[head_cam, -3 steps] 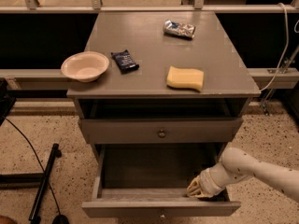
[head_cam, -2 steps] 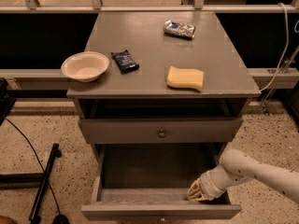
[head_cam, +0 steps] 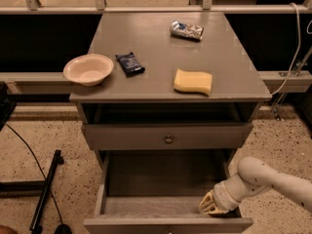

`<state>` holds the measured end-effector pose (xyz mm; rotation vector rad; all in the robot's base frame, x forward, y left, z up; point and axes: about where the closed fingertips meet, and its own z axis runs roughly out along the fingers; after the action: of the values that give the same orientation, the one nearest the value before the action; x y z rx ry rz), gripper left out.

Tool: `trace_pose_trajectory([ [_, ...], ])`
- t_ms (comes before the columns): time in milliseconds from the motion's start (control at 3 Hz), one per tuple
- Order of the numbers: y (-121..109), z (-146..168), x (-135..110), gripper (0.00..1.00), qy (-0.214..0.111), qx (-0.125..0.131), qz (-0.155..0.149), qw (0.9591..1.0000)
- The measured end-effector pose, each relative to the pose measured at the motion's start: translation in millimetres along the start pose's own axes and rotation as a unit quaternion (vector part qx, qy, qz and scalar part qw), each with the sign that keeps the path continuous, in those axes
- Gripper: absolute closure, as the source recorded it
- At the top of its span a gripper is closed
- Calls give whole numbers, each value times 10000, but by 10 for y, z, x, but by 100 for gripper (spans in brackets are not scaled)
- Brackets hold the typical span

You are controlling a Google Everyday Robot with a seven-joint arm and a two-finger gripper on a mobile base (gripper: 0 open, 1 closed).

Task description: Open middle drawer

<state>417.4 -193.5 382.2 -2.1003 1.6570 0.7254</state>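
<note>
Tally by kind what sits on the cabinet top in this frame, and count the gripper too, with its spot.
Bowl: 1
Packets: 2, the dark blue packet and the silver packet
Yellow sponge: 1
Gripper: 1, not on top but down inside the pulled-out drawer, near its right front corner
Total: 5
</note>
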Motion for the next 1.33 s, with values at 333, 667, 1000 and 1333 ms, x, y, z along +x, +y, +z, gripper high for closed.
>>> trace_pose_trajectory([
  [333,-1,0,0,100,0,0,0,10000],
  [667,36,-33,-21,100,-72,7,9,10000],
  [1000,35,-33,-21,100,-72,8,9,10000],
  [1333,89,-262,-117,100,-235,520,-149,9983],
])
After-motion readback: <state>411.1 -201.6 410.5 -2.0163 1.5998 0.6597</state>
